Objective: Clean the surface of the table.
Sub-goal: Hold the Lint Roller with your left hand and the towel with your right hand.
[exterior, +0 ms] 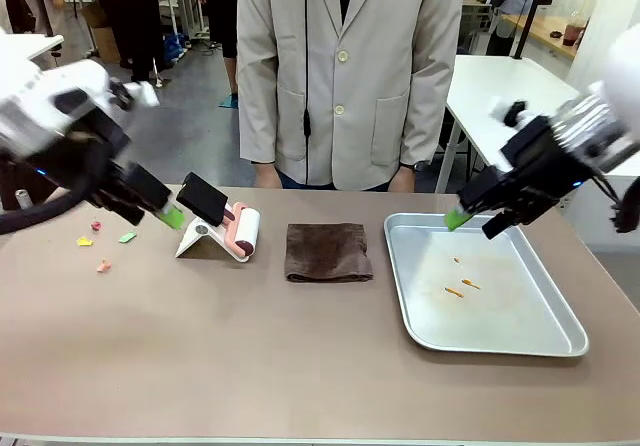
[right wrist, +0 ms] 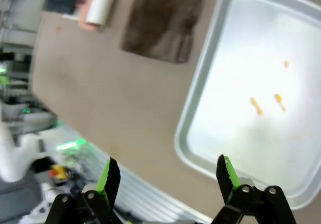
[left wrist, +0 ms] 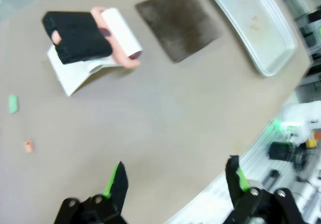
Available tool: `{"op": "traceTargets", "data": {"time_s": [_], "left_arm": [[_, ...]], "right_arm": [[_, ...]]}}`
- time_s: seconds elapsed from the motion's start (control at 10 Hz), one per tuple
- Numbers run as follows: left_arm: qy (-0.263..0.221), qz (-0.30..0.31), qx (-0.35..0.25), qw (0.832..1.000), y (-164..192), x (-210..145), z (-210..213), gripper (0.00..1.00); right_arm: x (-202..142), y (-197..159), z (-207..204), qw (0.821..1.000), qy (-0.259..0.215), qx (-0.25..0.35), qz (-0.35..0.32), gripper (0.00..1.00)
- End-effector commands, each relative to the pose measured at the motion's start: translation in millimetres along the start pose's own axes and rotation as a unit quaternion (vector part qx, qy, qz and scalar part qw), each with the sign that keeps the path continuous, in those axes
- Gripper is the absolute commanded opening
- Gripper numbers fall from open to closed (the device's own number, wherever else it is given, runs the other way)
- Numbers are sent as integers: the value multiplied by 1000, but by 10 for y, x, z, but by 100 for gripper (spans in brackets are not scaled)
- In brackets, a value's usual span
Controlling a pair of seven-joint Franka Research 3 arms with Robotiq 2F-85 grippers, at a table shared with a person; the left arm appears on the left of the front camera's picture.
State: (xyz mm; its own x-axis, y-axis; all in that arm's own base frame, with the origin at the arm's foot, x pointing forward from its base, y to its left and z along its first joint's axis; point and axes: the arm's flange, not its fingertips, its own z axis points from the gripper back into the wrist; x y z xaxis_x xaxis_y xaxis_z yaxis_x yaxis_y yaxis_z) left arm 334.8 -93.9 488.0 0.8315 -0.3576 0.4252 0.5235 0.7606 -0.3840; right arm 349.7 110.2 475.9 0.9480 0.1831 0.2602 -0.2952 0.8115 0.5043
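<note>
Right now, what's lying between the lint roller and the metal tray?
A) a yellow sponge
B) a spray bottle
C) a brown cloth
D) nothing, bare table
C: a brown cloth lies flat on the table, with the lint roller on one side of it and the metal tray on the other.

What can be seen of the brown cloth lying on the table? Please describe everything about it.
The brown cloth is dark brown and looks soft, like a towel. It seems folded into a rough square and lies flat on the table, near the far edge. It sits between the lint roller and the metal tray, with a gap on each side. Nothing lies on it.
</note>
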Motion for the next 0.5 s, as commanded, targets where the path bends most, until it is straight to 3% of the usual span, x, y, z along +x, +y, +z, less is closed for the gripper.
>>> {"op": "traceTargets", "data": {"time_s": [0.0, 0.2, 0.4], "left_arm": [[-34, 39, -102, 993, 386, -139, 283, 100], [-92, 97, -190, 973, 971, -429, 708, 100], [-133, 152, -234, 951, 1560, -790, 1023, 100]], "right_arm": [[-248, -325, 269, 991, -49, 119, -26, 100], [-491, -703, 580, 971, -93, 211, -58, 100], [-586, -1127, 714, 948, -116, 274, -110, 100]]}}
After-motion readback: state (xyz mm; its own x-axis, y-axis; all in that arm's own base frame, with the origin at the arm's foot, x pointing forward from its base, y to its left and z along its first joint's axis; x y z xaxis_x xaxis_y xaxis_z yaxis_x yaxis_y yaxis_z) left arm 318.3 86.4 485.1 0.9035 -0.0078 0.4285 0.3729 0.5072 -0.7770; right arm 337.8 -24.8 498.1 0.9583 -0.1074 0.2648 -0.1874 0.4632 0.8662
